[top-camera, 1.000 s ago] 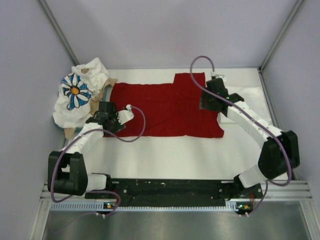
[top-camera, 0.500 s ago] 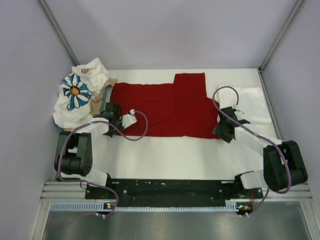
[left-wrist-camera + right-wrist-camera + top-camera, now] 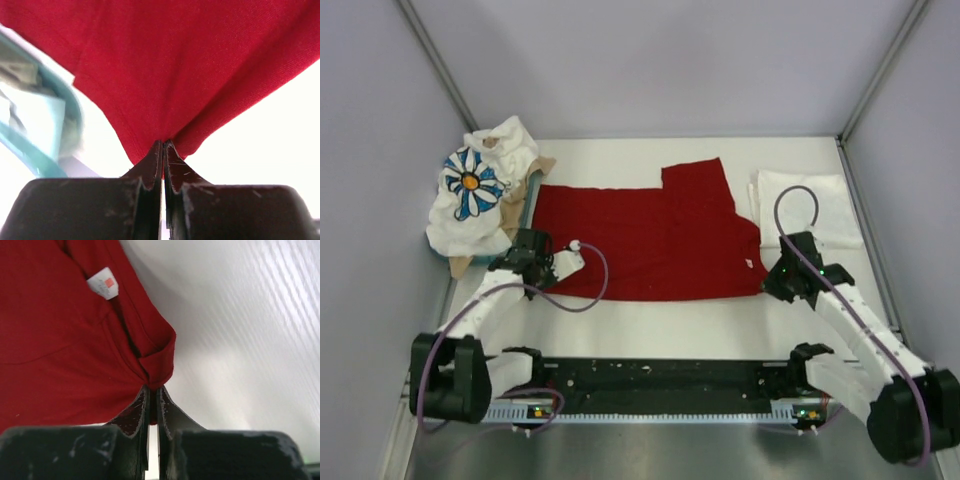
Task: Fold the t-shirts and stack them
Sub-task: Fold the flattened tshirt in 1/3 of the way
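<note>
The red t-shirt lies spread across the middle of the table. My left gripper is shut on its near left corner, the cloth pinched between the fingertips. At the near right corner, my right gripper is shut on a bunched fold of the same shirt, beside its white neck label. A folded plain white t-shirt lies flat at the right. The daisy-print t-shirt is heaped on the tray at the far left.
A tan-and-teal tray stands at the left under the heaped shirt; its teal rim shows close to my left gripper. Grey walls close in the table on three sides. The arm bases sit on a black rail at the near edge.
Both grippers came down to the red shirt's near corners and closed on them. The shirt's near edge has been pulled a little toward the bases and skewed.
</note>
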You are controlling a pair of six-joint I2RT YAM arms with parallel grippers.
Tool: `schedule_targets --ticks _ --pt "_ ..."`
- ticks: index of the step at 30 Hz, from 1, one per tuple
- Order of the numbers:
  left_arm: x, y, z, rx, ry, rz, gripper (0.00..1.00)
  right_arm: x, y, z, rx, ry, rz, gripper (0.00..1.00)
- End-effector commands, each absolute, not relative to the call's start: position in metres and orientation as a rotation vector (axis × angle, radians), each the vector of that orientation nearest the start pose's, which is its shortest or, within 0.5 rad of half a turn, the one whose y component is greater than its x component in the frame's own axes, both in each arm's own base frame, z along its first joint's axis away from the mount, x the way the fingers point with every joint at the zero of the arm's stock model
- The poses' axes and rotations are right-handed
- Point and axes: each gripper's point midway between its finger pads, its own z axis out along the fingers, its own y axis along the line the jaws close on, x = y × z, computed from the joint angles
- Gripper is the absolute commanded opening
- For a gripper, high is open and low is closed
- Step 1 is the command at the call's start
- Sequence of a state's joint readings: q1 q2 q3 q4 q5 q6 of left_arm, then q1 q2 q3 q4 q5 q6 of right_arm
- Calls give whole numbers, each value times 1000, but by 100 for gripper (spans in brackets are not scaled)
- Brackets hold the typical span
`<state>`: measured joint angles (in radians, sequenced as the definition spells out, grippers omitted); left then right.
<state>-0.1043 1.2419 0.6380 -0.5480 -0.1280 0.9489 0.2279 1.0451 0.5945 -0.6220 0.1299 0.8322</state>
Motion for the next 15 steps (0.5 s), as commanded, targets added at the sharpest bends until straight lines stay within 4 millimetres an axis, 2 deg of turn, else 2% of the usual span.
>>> schedule_targets --ticks 1,5,8,12,15 --pt "192 38 54 1435 2493 368 0 163 67 78 954 2585 296 0" --pt "150 41 57 1516 2541 318 0 124 56 94 1088 2593 246 0" --pt "130 42 55 1553 2600 262 0 103 50 106 1132 2591 222 0" --pt "113 43 55 1588 2656 216 0 75 62 108 1208 2648 314 0" --pt "104 41 61 1615 2675 171 1 70 66 112 1212 2650 356 0"
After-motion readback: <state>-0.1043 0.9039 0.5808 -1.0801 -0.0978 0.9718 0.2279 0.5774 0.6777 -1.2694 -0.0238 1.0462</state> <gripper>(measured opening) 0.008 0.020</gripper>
